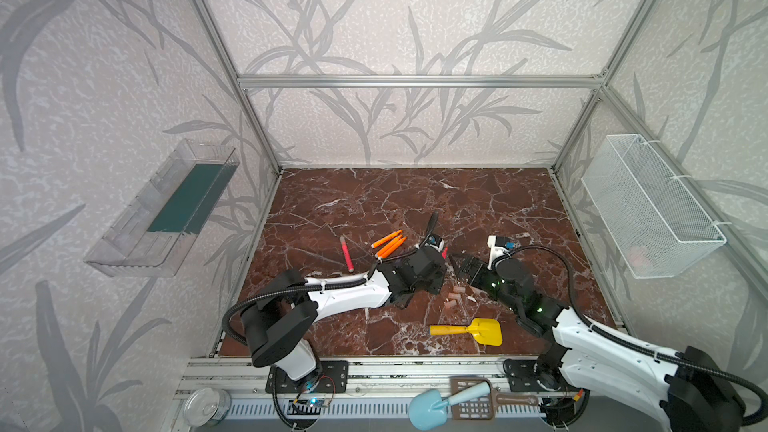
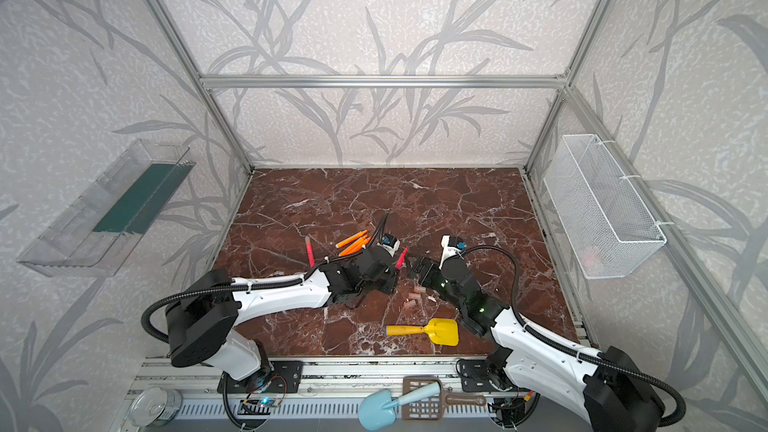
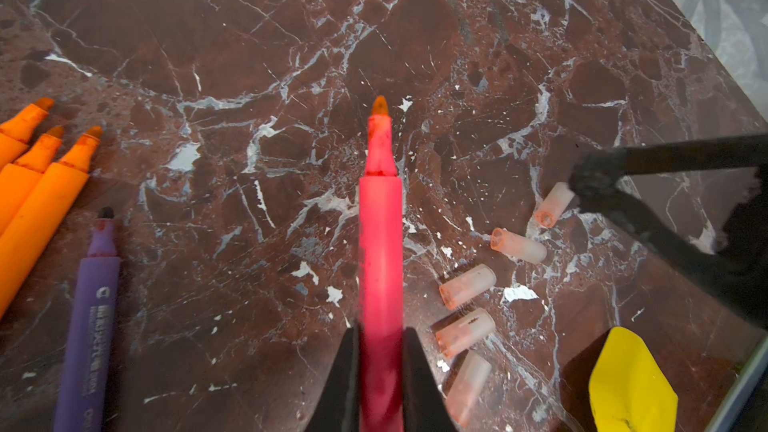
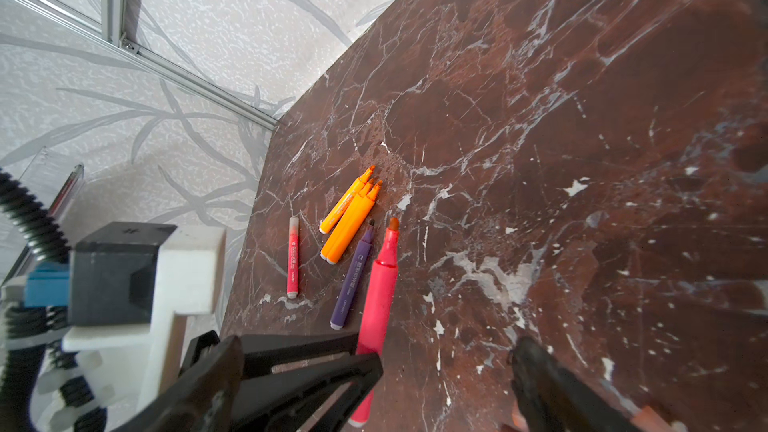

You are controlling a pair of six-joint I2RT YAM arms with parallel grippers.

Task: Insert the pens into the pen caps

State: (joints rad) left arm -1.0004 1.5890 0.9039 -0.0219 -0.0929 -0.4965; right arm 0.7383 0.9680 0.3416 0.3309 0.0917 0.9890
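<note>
My left gripper [image 3: 380, 334] is shut on a pink-red pen [image 3: 380, 243], which is held above the table with its orange tip pointing away from the jaws. Both top views show this gripper [image 1: 441, 257] and the pen [image 2: 401, 258] at mid-table. Facing it, my right gripper [image 1: 459, 263] [image 4: 446, 363] stands open and empty. Several pen caps [image 3: 467, 286] [image 1: 455, 297] lie loose below the two grippers. One right finger [image 3: 598, 184] is beside the farthest cap [image 3: 555, 203]. Three orange pens [image 1: 388, 245] [image 4: 349, 218], a purple pen [image 4: 353, 280] and a second pink-red pen [image 1: 347, 254] lie to the left.
A yellow toy shovel [image 1: 478, 331] lies near the table's front edge, in front of the caps. On the right wall hangs a white wire basket [image 1: 652, 205], and on the left wall a clear bin [image 1: 166, 209]. A blue shovel [image 1: 432, 407] and a tin [image 1: 205, 407] sit on the front rail.
</note>
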